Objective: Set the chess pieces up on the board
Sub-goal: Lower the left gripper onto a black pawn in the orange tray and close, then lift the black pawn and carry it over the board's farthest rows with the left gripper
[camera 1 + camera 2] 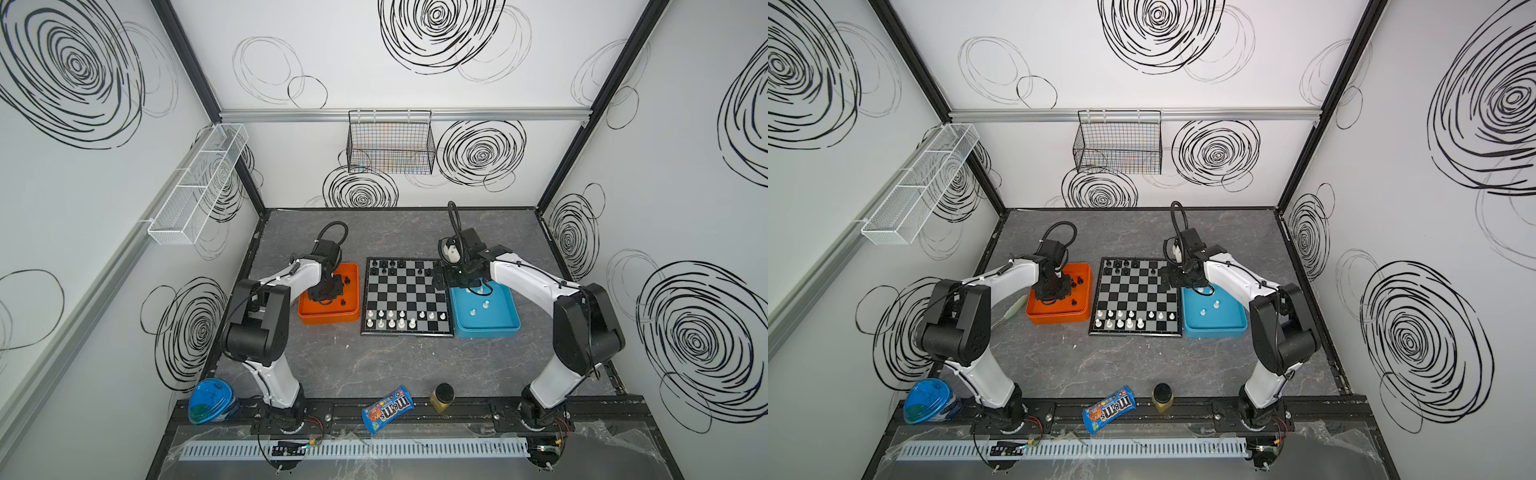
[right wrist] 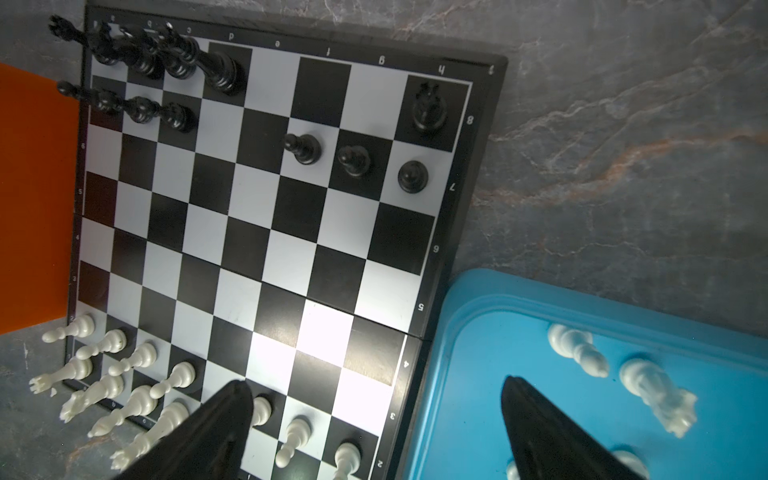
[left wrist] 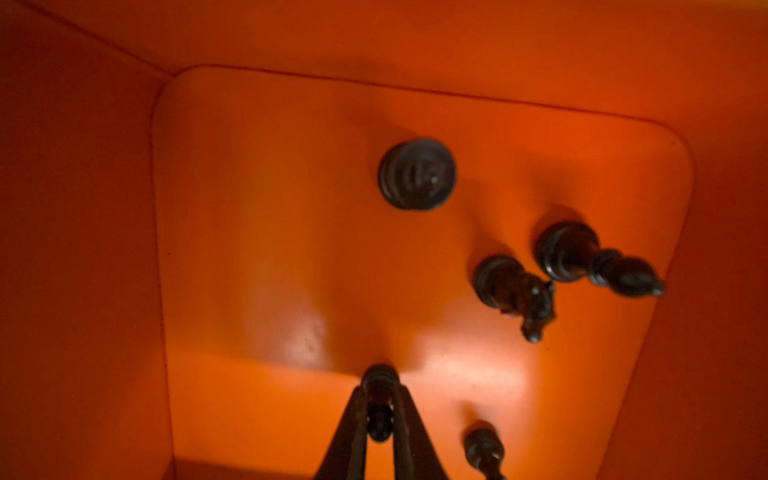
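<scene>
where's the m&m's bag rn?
In both top views the blue plastic M&M's candy bag lies at the grey table's front edge, left of the black-lidded yellow jar.

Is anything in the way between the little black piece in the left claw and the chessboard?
Only the orange tray's wall stands between the black piece in the left gripper and the board; lifted over it, nothing else visible blocks.
</scene>
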`<move>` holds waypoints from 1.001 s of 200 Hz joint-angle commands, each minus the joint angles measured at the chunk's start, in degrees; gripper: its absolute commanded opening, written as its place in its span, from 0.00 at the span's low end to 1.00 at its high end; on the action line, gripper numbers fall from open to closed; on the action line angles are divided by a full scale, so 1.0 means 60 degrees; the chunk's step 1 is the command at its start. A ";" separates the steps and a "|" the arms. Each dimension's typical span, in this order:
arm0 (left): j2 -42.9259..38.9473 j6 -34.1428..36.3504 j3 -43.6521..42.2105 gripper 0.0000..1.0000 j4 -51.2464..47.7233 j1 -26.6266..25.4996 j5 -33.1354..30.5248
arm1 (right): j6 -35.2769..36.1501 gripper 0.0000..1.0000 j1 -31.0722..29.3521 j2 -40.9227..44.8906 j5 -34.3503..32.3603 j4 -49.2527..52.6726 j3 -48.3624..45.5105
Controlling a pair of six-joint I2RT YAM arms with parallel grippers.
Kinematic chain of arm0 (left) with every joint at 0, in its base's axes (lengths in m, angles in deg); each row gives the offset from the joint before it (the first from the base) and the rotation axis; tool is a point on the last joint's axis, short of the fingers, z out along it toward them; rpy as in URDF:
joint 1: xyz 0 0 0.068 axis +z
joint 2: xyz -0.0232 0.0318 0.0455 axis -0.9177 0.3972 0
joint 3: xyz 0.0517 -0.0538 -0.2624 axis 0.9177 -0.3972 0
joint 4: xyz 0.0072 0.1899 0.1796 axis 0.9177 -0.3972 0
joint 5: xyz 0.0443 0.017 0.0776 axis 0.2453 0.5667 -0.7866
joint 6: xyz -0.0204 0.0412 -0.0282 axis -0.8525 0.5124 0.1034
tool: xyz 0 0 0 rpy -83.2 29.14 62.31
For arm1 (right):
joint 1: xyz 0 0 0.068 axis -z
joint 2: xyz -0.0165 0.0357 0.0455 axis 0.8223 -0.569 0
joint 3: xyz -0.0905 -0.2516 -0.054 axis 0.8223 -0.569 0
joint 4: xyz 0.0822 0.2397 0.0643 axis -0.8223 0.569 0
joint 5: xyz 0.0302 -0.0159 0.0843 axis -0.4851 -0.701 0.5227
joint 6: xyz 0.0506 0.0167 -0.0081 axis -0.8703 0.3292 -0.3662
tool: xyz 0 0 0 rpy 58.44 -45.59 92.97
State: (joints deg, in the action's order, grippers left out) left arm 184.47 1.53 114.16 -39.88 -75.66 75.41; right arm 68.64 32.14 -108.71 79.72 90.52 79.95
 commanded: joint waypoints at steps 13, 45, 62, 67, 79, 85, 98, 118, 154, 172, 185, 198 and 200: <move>0.0102 0.0071 0.0232 0.14 -0.0236 -0.0086 -0.0142 | 0.0093 0.97 0.0052 0.0023 0.0037 -0.0012 -0.0084; 0.0032 0.0140 0.0390 0.11 -0.0448 -0.0138 -0.0211 | 0.0082 0.97 0.0065 0.0059 -0.0021 -0.0012 -0.0081; -0.0055 0.0198 0.0552 0.10 -0.0644 -0.0173 -0.0309 | 0.0091 0.97 0.0059 0.0083 -0.0023 0.0009 -0.0070; -0.0092 0.0222 0.0614 0.10 -0.0705 -0.0186 -0.0330 | 0.0091 0.97 0.0058 0.0103 -0.0021 0.0021 -0.0069; -0.0200 0.0234 0.0748 0.09 -0.0875 -0.0204 -0.0375 | 0.0078 0.97 0.0066 0.0123 -0.0036 0.0031 -0.0069; -0.0279 0.0247 0.0819 0.09 -0.0975 -0.0226 -0.0411 | 0.0077 0.97 0.0080 0.0140 -0.0036 0.0036 -0.0055; -0.0434 0.0263 0.1018 0.09 -0.1174 -0.0262 -0.0466 | 0.0091 0.97 0.0094 0.0140 -0.0051 0.0044 -0.0029; -0.0649 0.0312 0.1437 0.09 -0.1572 -0.0353 -0.0493 | 0.0102 0.97 0.0128 0.0126 -0.0051 0.0081 0.0015; -0.0810 0.0325 0.2559 0.10 -0.2197 -0.0853 -0.0465 | 0.0153 0.97 0.0303 0.0117 0.0059 0.0104 0.0092; -0.0534 0.0355 0.3389 0.10 -0.2474 -0.1376 -0.0456 | 0.0199 0.97 0.0452 0.0118 0.0147 0.0121 0.0149; -0.0198 0.0362 0.4013 0.10 -0.2619 -0.1784 -0.0466 | 0.0237 0.97 0.0571 0.0139 0.0143 0.0171 0.0198; 0.0230 0.0354 0.4666 0.10 -0.2693 -0.2207 -0.0439 | 0.0270 0.97 0.0691 0.0181 0.0141 0.0228 0.0260; 0.0306 0.0351 0.4750 0.10 -0.2700 -0.2257 -0.0425 | 0.0281 0.97 0.0708 0.0190 0.0147 0.0232 0.0266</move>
State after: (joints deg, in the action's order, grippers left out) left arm 182.43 3.11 136.65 -53.39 -85.05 73.12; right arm 69.25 35.13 -108.71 80.59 90.58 80.02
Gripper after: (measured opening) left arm 0.113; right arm 0.975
